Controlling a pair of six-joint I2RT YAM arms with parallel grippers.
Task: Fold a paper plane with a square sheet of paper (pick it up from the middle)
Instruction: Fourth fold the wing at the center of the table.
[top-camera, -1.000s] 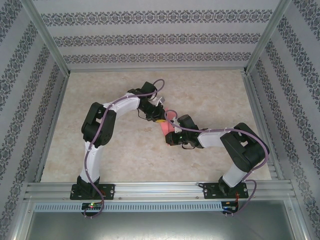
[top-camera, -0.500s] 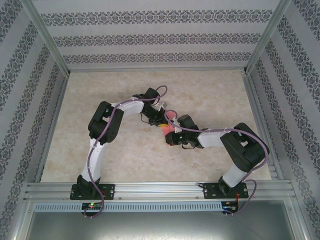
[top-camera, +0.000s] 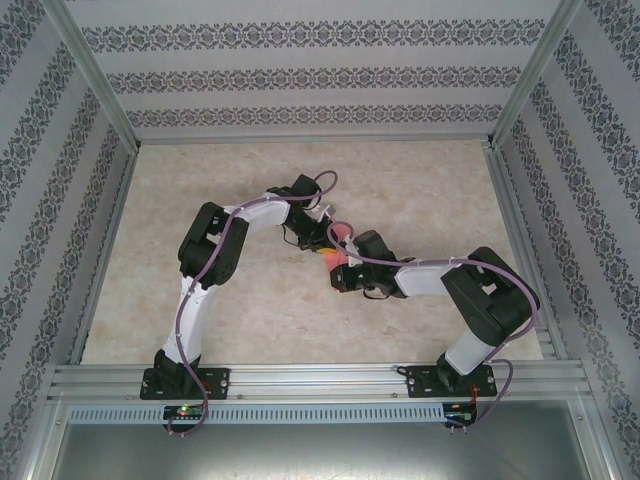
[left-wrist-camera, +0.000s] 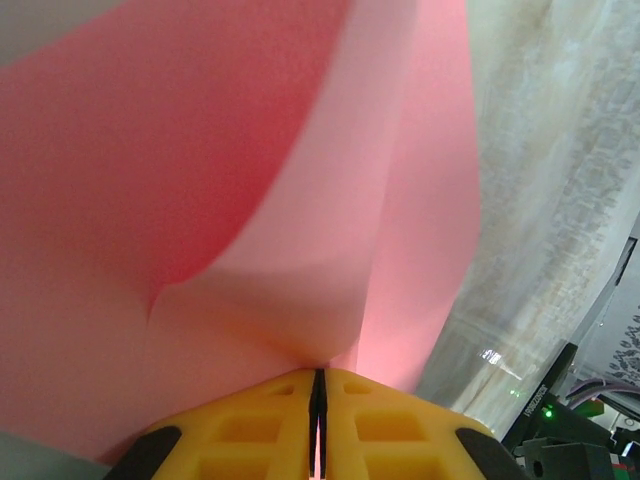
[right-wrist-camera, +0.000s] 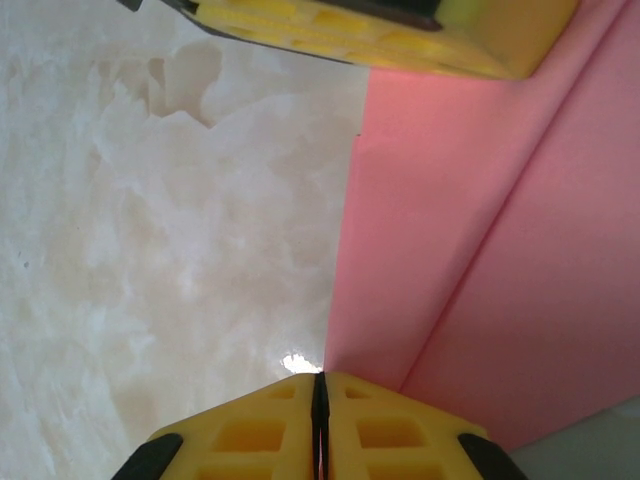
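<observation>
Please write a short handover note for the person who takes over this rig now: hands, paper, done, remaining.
Left hand: shut on the pink sheet of paper, which curves up over it.
Right hand: shut on the sheet's edge, beside a crease.
Paper: between both hands at the middle of the table.
Done: sheet gripped, at least one fold creased.
Left: further folds; no plane shape yet.

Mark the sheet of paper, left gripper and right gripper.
sheet of paper (right-wrist-camera: 420, 200): right wrist view, face left of the crease.
left gripper (left-wrist-camera: 318, 378): left wrist view, between its shut yellow fingertips.
right gripper (right-wrist-camera: 320, 380): right wrist view, between its shut yellow fingertips.
</observation>
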